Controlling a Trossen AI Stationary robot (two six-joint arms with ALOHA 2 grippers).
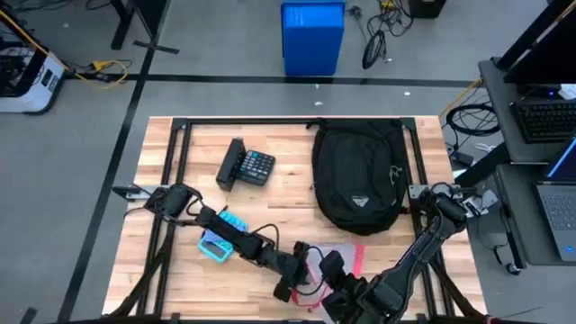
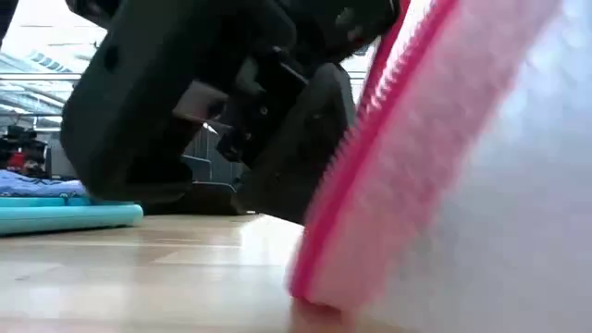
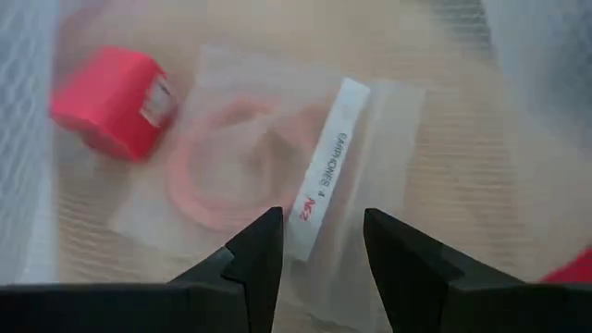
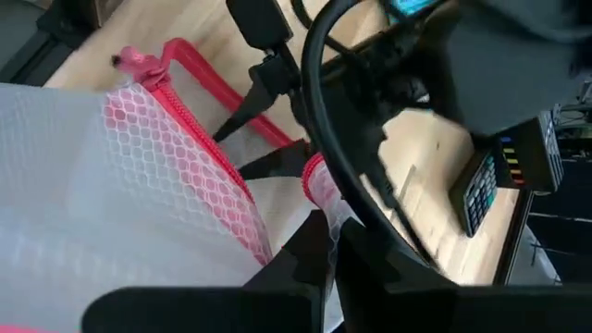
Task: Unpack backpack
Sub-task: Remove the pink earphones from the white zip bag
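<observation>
Mesh pouch, pink zip: both grippers at it.
Left gripper apart inside; right gripper clamped on rim. Risk: pouch tearing.

We see a black calculator on the wooden table, a teal case nearby, and a blue bin beyond.

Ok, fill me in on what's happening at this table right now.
Both arms work at the near edge of the wooden table on a white mesh pouch with a pink zipper. The left gripper is open, reaching into it toward a clear bag with a white label and a small red block. The right gripper pinches the pouch's edge. The large black fabric backpack lies behind, with a black calculator beside it.
</observation>
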